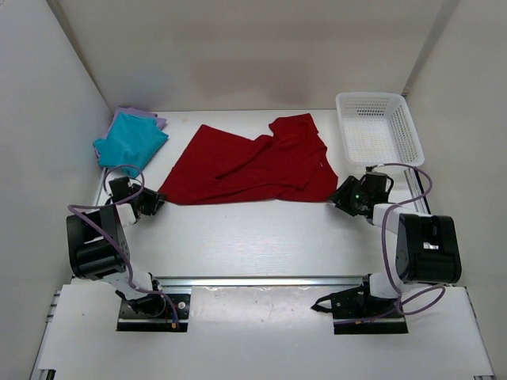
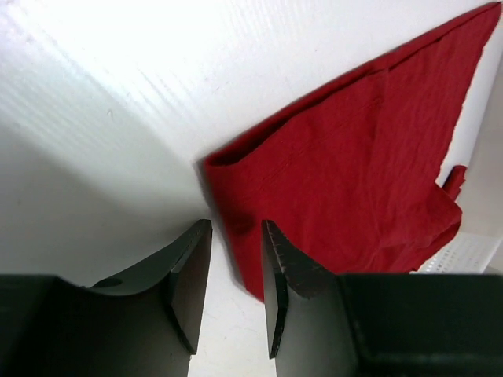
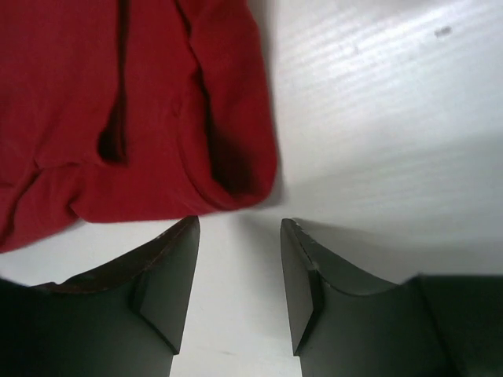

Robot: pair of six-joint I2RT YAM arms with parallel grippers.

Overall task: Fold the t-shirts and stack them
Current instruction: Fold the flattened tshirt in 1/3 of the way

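A dark red t-shirt (image 1: pixel 253 162) lies partly folded and wrinkled across the middle of the table. My left gripper (image 1: pixel 156 203) sits at its left corner. In the left wrist view the left gripper (image 2: pixel 236 225) is open, and the red t-shirt's corner (image 2: pixel 354 165) reaches between the fingertips, ungripped. My right gripper (image 1: pixel 340 194) is at the shirt's right corner. It (image 3: pixel 240 221) stands open over bare table, the red t-shirt's rolled edge (image 3: pixel 157 118) just ahead of the tips. A folded teal t-shirt (image 1: pixel 131 141) rests on a lavender t-shirt (image 1: pixel 155 119) at the back left.
A white mesh basket (image 1: pixel 379 127) stands at the back right, close behind the right gripper. White walls enclose the table on the left, back and right. A metal rail (image 1: pixel 261 281) runs along the near edge by the arm bases.
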